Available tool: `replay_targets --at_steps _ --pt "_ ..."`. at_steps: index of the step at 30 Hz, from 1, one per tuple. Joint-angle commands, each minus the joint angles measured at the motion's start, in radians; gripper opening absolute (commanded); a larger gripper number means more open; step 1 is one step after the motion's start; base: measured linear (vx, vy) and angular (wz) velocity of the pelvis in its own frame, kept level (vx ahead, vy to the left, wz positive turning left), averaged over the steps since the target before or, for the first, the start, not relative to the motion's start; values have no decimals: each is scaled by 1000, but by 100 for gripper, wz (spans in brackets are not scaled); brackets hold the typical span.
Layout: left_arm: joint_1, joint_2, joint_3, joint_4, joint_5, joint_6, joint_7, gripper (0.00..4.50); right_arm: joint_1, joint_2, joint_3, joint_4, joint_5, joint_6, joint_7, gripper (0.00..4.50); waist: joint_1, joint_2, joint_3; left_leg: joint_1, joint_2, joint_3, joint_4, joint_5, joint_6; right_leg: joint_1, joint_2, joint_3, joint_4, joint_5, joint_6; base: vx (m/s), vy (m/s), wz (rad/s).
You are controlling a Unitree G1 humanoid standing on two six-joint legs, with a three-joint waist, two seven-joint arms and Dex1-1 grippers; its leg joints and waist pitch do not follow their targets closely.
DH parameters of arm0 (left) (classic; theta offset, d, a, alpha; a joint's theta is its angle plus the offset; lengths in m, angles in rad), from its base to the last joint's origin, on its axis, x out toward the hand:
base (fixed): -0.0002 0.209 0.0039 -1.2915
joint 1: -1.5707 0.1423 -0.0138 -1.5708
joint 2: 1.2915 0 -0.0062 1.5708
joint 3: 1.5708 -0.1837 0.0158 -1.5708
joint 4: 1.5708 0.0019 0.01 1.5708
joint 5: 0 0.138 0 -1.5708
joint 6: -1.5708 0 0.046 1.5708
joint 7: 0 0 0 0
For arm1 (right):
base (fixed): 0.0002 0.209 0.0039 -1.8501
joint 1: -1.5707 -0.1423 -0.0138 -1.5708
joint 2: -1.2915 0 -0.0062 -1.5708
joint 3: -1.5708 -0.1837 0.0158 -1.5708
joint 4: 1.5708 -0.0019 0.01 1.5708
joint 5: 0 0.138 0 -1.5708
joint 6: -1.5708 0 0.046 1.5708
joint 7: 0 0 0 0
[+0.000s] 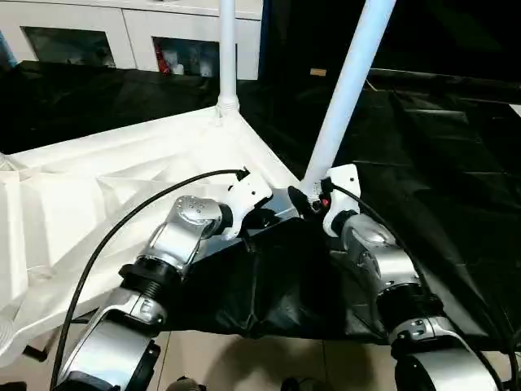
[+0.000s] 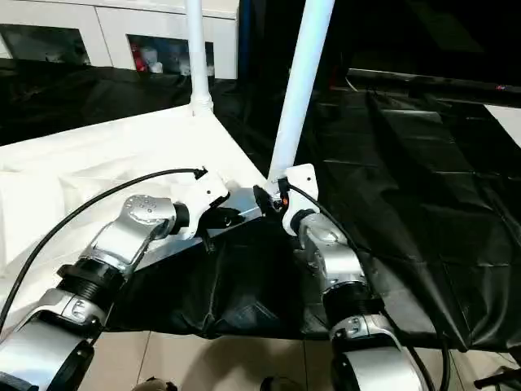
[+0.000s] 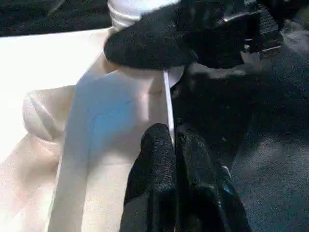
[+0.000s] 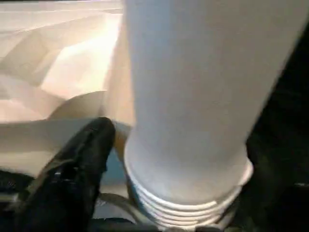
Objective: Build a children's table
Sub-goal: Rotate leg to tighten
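You have two legs up: one (image 1: 227, 49) seated in the far corner at top centre, another (image 1: 348, 85) leaning at the near corner of the top (image 1: 122, 163), where your right hand (image 1: 313, 198) stands spread round its collar and your left hand (image 3: 175, 145) pinches the top's edge, with that leg's seating still unsettled

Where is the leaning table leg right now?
In the left eye view the leaning leg rises from the near corner of the upside-down tabletop, right of the upright leg. The right gripper is at its base.
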Motion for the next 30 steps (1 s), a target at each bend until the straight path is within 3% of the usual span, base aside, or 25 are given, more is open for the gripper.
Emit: replay_targets --at_steps 1,8,14,16,25,30 --pt "28 -13 -51 -42 -53 -94 -106 0 10 -2 83 -27 -1 -22 135 389 3 0 -62 1 16 0 -68 -271 33 48 -63 35 -79 -339 -177 0 0 0" --pt "53 78 -60 -67 -72 -146 -238 0 73 -142 139 -141 15 -27 395 389 10 0 -59 3 19 2 -69 -270 45 47 -62 37 -78 -333 -183 0 0 0" --pt "78 136 -55 -110 -123 -169 -388 0 131 -256 176 -264 75 29 627 389 15 -3 -58 4 22 3 -69 -267 60 47 -62 38 -76 -331 -193 0 0 0" --pt "85 155 -59 -116 -133 -170 -433 0 150 -294 197 -300 88 40 700 355 17 -5 -57 5 23 3 -70 -264 60 45 -64 38 -77 -346 -192 0 0 0" --pt "79 165 -57 -94 -139 -177 -450 0 165 -301 215 -327 91 71 738 282 26 -9 -60 4 22 4 -68 -241 50 48 -64 38 -73 -329 -194 0 0 0" --pt "67 136 -36 -72 -125 -150 -383 0 174 -263 192 -325 106 106 672 277 28 -8 -60 3 22 5 -68 -236 46 48 -63 38 -72 -327 -191 0 0 0"
